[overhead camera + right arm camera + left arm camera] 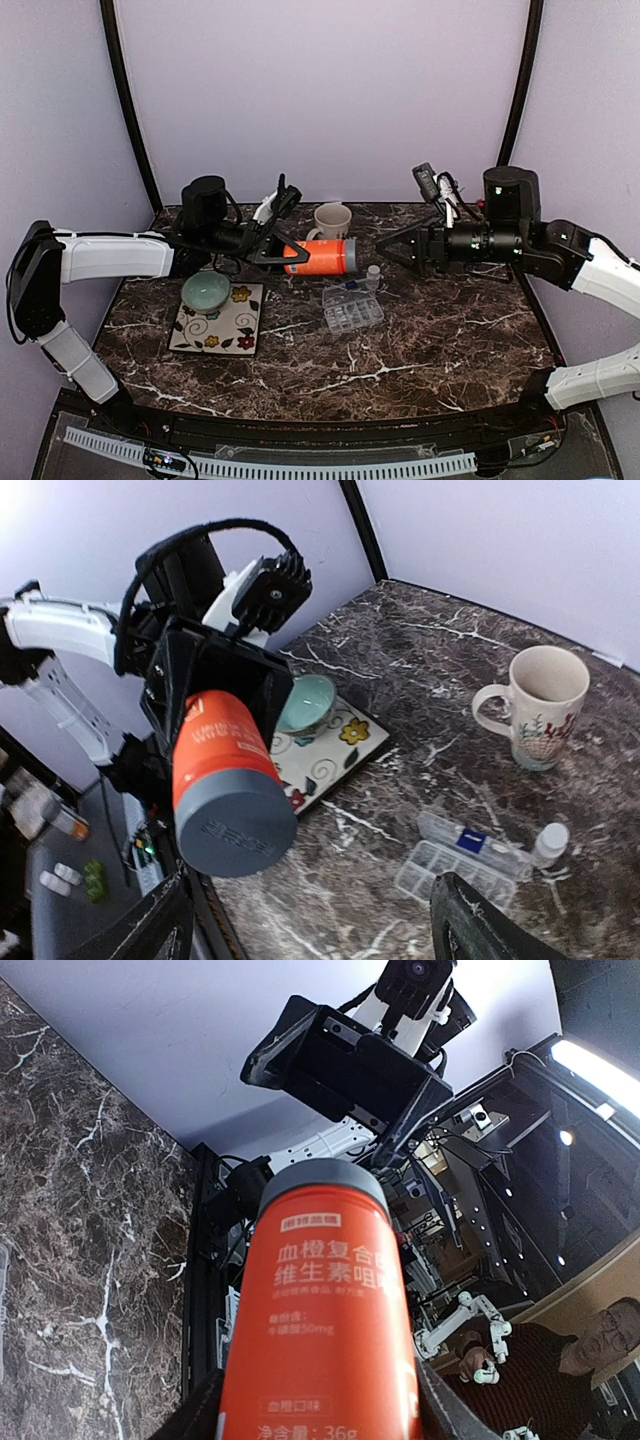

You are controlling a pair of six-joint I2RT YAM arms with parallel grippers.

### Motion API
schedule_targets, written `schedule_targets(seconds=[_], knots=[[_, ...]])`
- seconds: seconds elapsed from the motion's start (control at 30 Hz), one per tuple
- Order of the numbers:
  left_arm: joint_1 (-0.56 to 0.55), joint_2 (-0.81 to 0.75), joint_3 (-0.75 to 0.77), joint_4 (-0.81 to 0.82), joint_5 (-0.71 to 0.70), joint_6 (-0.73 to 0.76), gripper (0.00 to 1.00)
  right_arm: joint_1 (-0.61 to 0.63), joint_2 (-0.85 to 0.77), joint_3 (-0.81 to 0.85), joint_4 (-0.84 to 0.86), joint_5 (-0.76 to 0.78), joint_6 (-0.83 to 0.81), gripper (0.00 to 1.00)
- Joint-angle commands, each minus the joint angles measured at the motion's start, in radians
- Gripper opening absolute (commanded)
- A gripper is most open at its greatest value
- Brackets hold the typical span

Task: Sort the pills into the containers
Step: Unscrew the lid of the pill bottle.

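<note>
Left gripper (287, 256) clamped on orange bottle (325, 257); bottle horizontal above table (450, 340), grey cap (349, 256) toward right gripper (393, 247). Right gripper jaws spread, empty, near cap. Organiser box (352, 308) on table, lid open, beside small white vial (373, 276).

We see a counter (430, 340) that looks like dark polished stone with white veins. The orange bottle (320, 1310) has a smooth, glossy printed skin and a matt grey plastic cap (235, 825). The organiser box (353, 308) is clear, shiny plastic. The mug (332, 221) and pale green bowl (205, 291) look like smooth glazed ceramic.
</note>
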Motion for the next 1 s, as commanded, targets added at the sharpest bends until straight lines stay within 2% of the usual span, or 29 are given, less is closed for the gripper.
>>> schedule_targets(seconds=[0.0, 0.13, 0.33, 0.97], knots=[[-0.003, -0.043, 0.033, -0.01, -0.01, 0.059, 0.0, -0.017, 0.025, -0.015, 0.126, -0.13, 0.286, 0.81], [-0.003, -0.038, 0.034, 0.001, -0.012, 0.057, 0.0, -0.018, 0.064, -0.047, 0.234, -0.193, 0.476, 0.81], [-0.004, -0.037, 0.039, -0.001, -0.019, 0.068, 0.0, -0.018, 0.091, -0.055, 0.328, -0.242, 0.618, 0.81], [-0.005, -0.004, 0.052, 0.019, -0.013, 0.073, 0.0, -0.018, 0.181, -0.001, 0.327, -0.285, 0.66, 0.75]])
